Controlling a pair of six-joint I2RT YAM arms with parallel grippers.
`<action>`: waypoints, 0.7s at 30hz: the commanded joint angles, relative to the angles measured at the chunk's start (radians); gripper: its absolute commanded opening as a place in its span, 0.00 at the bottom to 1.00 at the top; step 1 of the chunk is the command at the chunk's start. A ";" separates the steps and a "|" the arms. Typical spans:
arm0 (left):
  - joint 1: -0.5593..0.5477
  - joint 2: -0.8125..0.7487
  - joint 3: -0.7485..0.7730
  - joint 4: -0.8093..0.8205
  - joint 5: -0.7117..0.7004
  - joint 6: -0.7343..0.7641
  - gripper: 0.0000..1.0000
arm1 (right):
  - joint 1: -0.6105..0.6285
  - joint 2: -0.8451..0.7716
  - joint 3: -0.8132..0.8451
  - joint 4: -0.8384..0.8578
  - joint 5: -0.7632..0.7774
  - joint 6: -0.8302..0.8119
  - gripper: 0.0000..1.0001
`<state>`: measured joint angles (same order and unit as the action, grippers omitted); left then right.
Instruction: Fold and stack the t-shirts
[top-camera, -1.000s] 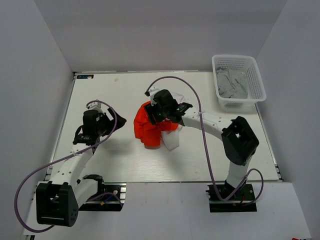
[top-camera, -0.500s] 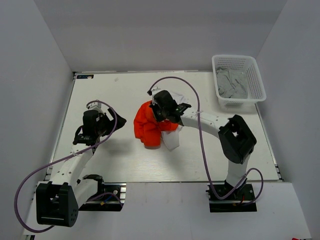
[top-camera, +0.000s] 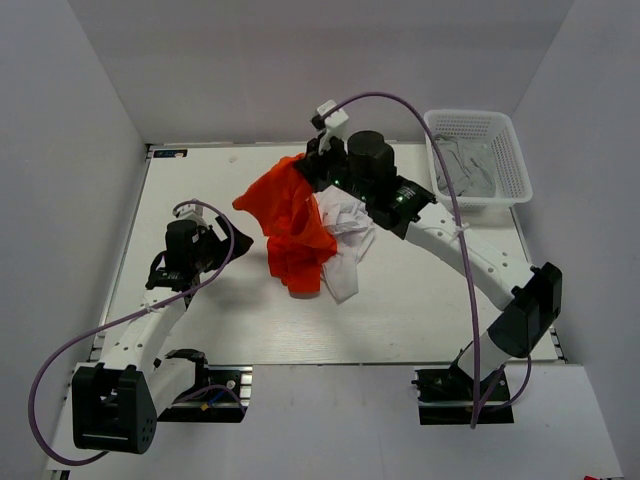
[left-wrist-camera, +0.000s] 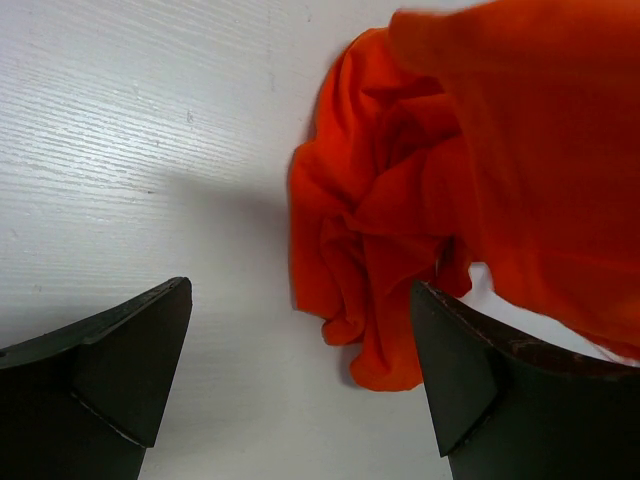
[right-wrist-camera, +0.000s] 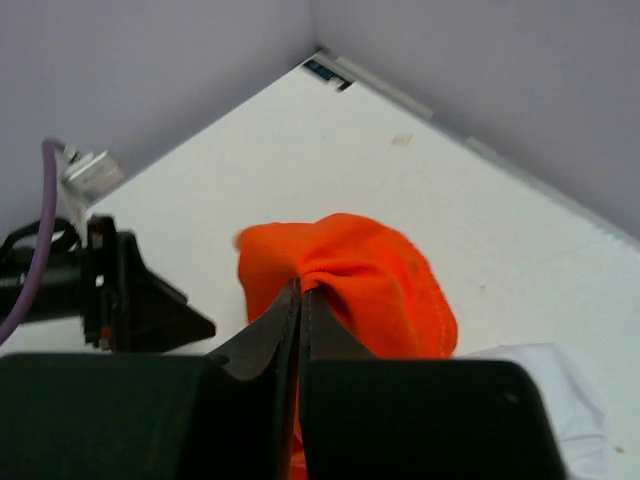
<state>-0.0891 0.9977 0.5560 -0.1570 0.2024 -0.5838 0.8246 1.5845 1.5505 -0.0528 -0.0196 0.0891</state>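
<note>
1. Fingers (right-wrist-camera: 265, 338) of the right gripper (right-wrist-camera: 300, 293) are pressed fully together. They pinch a fold of the orange t-shirt (right-wrist-camera: 370, 270), and the cloth bulges over the tips.
2. Left gripper (left-wrist-camera: 300, 350): jaws spread wide, gripping nothing and touching nothing. It hangs over bare table (top-camera: 220, 330), just left of the orange cloth.
3. Top view: the right gripper (top-camera: 312, 178) holds the pinched part up toward the far side. The orange t-shirt (top-camera: 295, 225) drapes from it down to a bunched heap at mid-table. The left gripper (top-camera: 232, 240) stands apart from it.
4. White t-shirt (top-camera: 345, 235): crumpled on the table, touching the right side of the orange one and partly under it. The right arm crosses above it.
5. Basket (top-camera: 520, 150), far right corner of the table: holds a crumpled grey cloth (top-camera: 465, 165).
6. Materials:
   - Both shirts are soft and matte, with deep irregular folds, and the orange is saturated.
   - The basket is rigid white plastic, rectangular, with lattice walls.
   - The table is white, with a fine linear grain in the left wrist view.
</note>
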 joint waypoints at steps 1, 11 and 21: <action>-0.004 -0.018 0.005 0.010 0.015 0.009 1.00 | -0.025 -0.049 0.082 0.039 0.136 -0.049 0.00; -0.004 -0.018 0.005 0.010 0.015 0.009 1.00 | -0.097 0.046 0.471 0.150 0.547 -0.313 0.00; -0.004 0.002 0.005 0.001 -0.003 0.009 1.00 | -0.219 0.218 0.763 0.637 0.808 -0.900 0.00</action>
<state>-0.0891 0.9985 0.5560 -0.1570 0.2024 -0.5838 0.6388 1.7874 2.2631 0.3122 0.7006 -0.5907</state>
